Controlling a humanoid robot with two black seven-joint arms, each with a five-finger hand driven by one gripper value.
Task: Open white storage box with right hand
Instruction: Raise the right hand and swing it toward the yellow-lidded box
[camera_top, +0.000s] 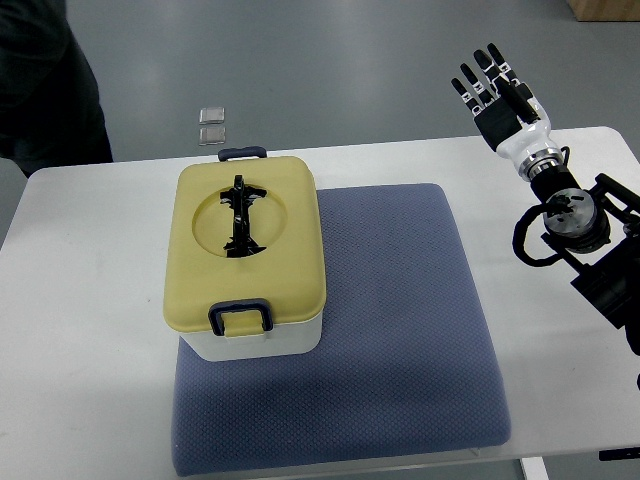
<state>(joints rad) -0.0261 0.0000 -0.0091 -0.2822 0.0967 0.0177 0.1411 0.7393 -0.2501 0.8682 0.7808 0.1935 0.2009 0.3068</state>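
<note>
The box (245, 265), white with a yellow lid (243, 240) and dark latches at its near and far ends, sits closed on the left part of a blue mat (400, 330) on the white table (90, 330). The right hand (497, 92) is raised over the table's far right corner, well apart from the box and up to its right, fingers (480, 75) stretched out straight and spread, holding nothing. A dark handle lies flat in the lid's round recess.

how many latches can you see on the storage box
2. One latch sits on the lid's near edge, the other latch on its far edge. The box's side walls are mostly hidden, so more are possible.
</note>
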